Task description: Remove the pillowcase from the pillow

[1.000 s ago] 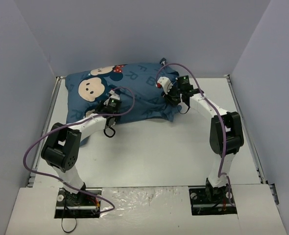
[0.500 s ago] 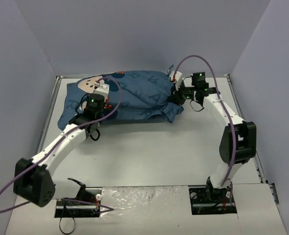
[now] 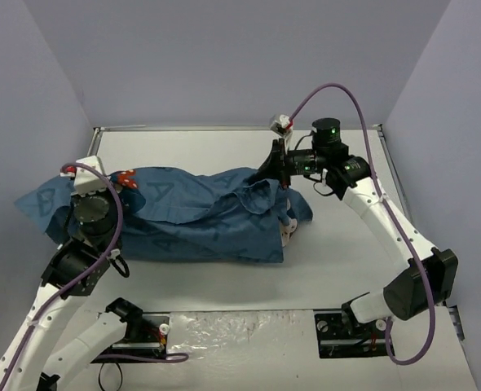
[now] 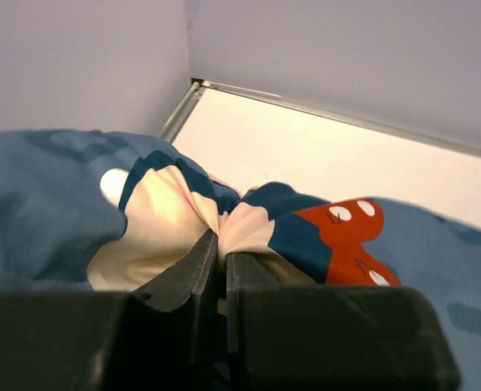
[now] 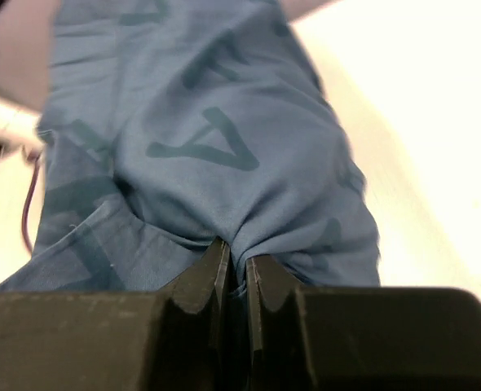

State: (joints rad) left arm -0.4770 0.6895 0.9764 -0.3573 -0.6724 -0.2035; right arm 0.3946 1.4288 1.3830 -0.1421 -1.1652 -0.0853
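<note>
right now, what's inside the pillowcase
No part of the pillow peeks out of the pillowcase. The fabric hides everything inside, so how far the pillow reaches cannot be seen.

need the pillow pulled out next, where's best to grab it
Nowhere yet, as no pillow shows to grab; all of it is wrapped in fabric.
</note>
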